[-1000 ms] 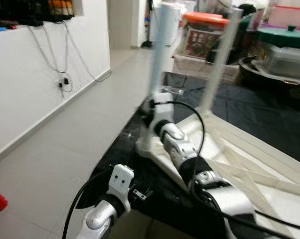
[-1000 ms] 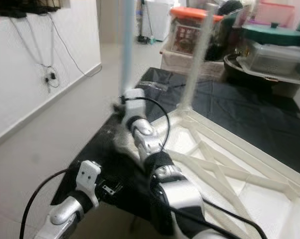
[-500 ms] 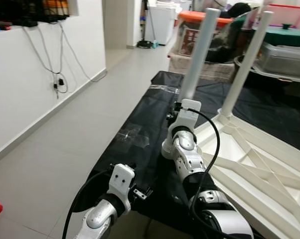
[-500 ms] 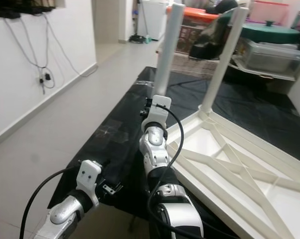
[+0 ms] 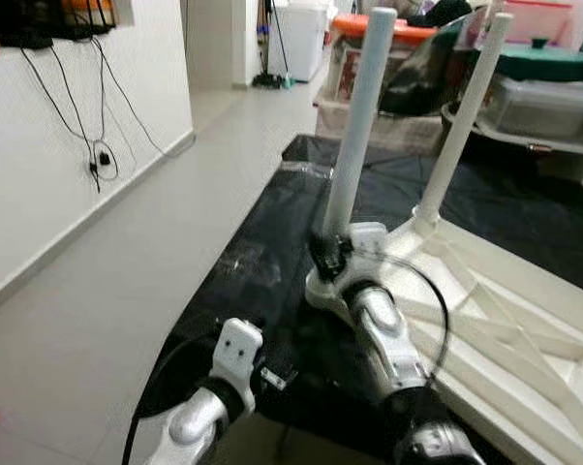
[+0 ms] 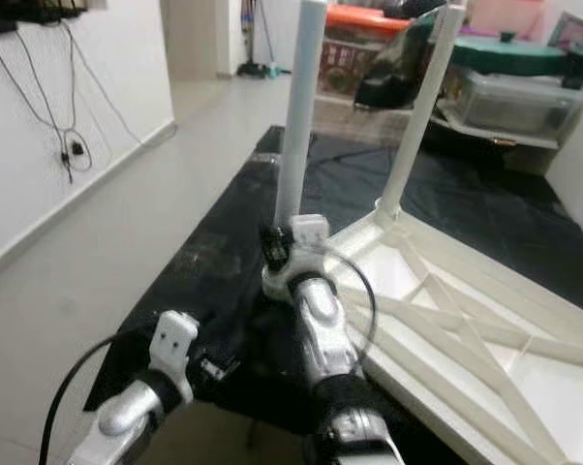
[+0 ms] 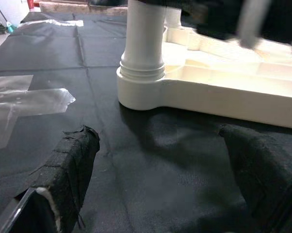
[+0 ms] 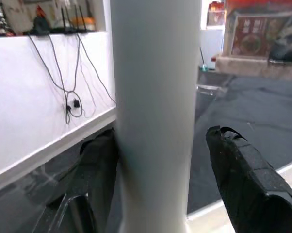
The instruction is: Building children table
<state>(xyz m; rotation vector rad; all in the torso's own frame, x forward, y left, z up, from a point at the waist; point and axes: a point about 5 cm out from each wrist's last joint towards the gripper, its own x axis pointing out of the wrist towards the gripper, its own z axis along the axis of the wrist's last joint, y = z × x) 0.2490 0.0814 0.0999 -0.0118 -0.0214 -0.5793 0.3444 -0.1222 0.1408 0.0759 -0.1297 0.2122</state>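
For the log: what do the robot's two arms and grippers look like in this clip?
Both arms are glossy silver with rounded segments and black joints. The left arm ends in a white wrist block with small holes, and a black cable loops from it. The right arm carries a white block at the wrist and a thin black cable arcing alongside. The fingers of each gripper are black and wrapped in cloth-like tape.

Pale tiled floor (image 5: 98, 291), black sheet (image 5: 262, 252) spread on it, upturned white table (image 5: 495, 310) on sheet

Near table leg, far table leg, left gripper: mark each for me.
Near table leg (image 5: 357, 116), left eye view, mid shaft.
Far table leg (image 5: 463, 116), left eye view, mid shaft.
Left gripper (image 7: 160, 189), left wrist view, between fingertips.
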